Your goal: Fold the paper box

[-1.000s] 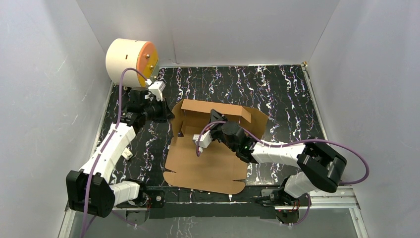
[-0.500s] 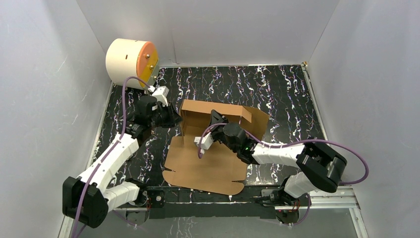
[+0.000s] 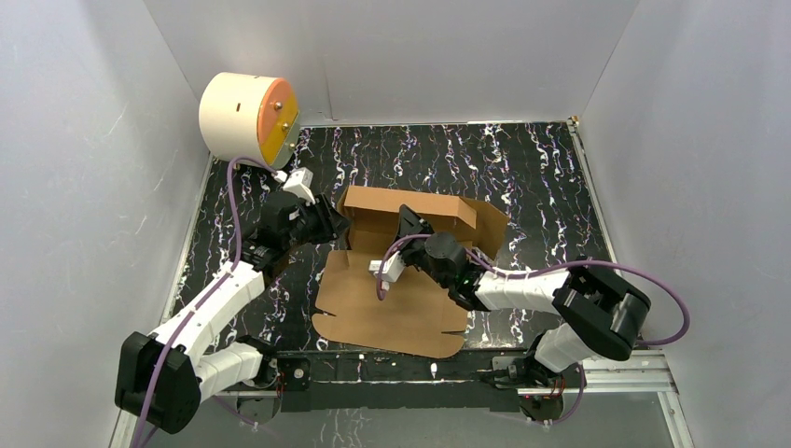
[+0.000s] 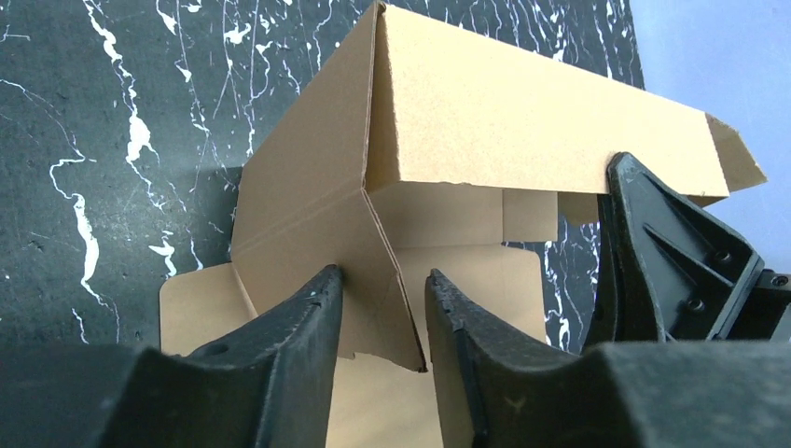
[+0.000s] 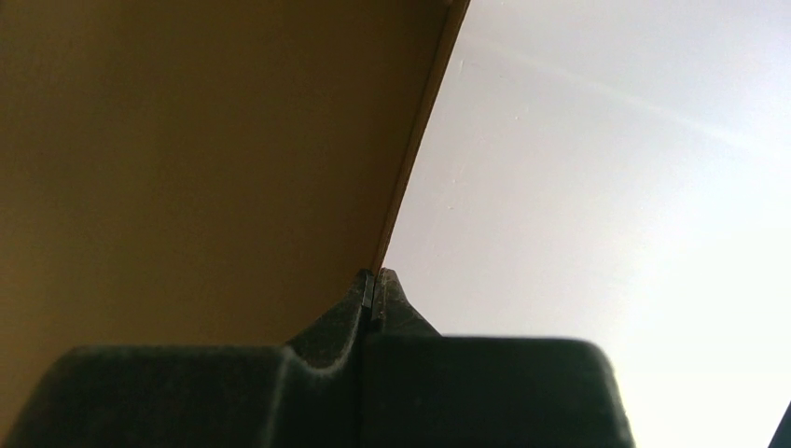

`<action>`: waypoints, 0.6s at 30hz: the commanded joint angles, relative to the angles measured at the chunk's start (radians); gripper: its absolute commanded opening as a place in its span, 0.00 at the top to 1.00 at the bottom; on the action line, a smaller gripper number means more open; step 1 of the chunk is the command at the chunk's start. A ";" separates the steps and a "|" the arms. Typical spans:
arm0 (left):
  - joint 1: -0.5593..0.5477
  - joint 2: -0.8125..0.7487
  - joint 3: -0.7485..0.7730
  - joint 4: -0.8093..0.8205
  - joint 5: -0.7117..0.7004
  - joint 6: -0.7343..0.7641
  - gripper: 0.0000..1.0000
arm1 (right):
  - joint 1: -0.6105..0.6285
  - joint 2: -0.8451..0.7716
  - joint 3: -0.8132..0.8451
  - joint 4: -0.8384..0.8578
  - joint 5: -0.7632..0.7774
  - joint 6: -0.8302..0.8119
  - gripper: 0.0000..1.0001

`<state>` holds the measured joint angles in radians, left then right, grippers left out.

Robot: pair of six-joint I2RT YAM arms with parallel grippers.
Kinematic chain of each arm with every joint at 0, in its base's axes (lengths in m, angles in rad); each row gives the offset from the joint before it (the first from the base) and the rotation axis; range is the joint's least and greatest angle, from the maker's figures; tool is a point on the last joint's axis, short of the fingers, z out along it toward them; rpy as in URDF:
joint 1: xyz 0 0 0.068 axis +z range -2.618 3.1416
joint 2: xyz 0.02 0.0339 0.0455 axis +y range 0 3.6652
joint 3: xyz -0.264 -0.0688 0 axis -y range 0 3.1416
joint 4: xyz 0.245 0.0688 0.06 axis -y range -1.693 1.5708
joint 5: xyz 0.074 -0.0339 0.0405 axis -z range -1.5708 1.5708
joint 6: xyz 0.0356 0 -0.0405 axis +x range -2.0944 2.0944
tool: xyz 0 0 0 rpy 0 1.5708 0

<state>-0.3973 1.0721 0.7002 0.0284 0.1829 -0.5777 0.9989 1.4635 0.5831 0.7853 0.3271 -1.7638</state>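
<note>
**Paper box [image 3: 392, 313] partly raised, most folds left to do**

The paper box sits in the middle of the counter [image 3: 541, 177], with its broad front panel lying flat and reaching almost to my bases. Only the far end has taken shape. There the rear wall [image 3: 410, 201] stands up, and a left side panel [image 4: 298, 205] leans up beside it and meets it at a corner.

My right claw [image 5: 374, 283] is clenched on the top edge of that rear wall. In the wrist view the fingertips are pressed together right where the cardboard edge runs into them. My left claw [image 4: 383, 285] is released, and its 2 fingers straddle the lower edge of the left side panel, 1 on each face. I cannot tell whether either finger touches the board yet.

I judge the task well short of half done. 1 wall is up and 1 side is only started. On the right I see just a slanted flap, and the big flat panel has not been lifted at all. The side walls need squaring and the front needs bringing over and tucking in. The cream cylinder [image 3: 244, 117] at the far left corner plays no part in this.
</note>
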 commanded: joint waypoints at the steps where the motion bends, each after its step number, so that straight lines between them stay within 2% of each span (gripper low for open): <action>1: -0.007 -0.001 0.015 0.062 -0.027 -0.020 0.61 | -0.023 0.009 0.049 0.016 -0.025 -0.069 1.00; 6: -0.014 0.009 0.024 0.086 -0.002 -0.044 0.55 | -0.027 0.020 0.070 0.008 -0.025 -0.083 1.00; 18: -0.064 -0.046 -0.019 0.127 0.012 -0.082 0.54 | -0.027 0.029 0.043 0.019 -0.019 -0.069 1.00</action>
<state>-0.4503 1.0550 0.6991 0.1005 0.1867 -0.6510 0.9760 1.4822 0.6147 0.7803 0.3107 -1.8133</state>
